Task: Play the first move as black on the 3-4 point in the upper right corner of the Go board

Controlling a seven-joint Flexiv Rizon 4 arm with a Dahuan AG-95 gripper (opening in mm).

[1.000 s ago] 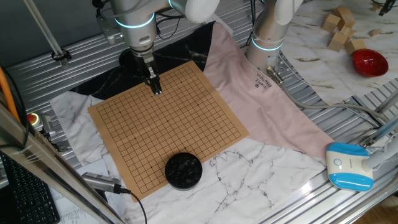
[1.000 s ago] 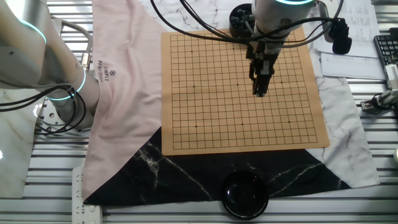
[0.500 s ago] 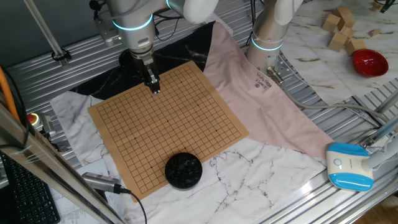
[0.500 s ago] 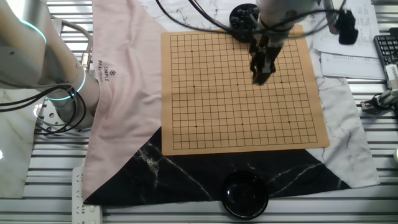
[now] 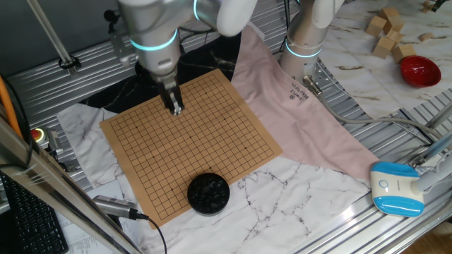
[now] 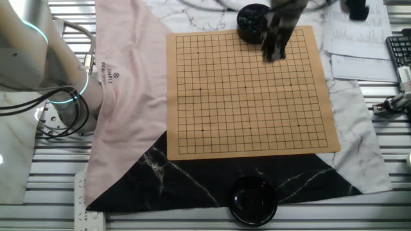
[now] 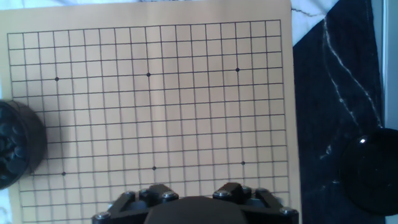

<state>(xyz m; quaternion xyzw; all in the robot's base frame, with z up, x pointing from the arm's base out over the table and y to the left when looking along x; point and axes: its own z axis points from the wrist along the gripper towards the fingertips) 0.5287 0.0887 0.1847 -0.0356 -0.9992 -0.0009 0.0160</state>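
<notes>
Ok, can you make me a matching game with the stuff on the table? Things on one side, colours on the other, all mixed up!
Things:
1. the board
2. the cloth with small writing beside the board
3. the bowl near the wooden blocks
4. the bowl of stones on the board's edge

Colours:
A. red
B. black
C. tan with thin black lines
D. pale pink

Pairs: 1-C, 2-D, 3-A, 4-B
</notes>
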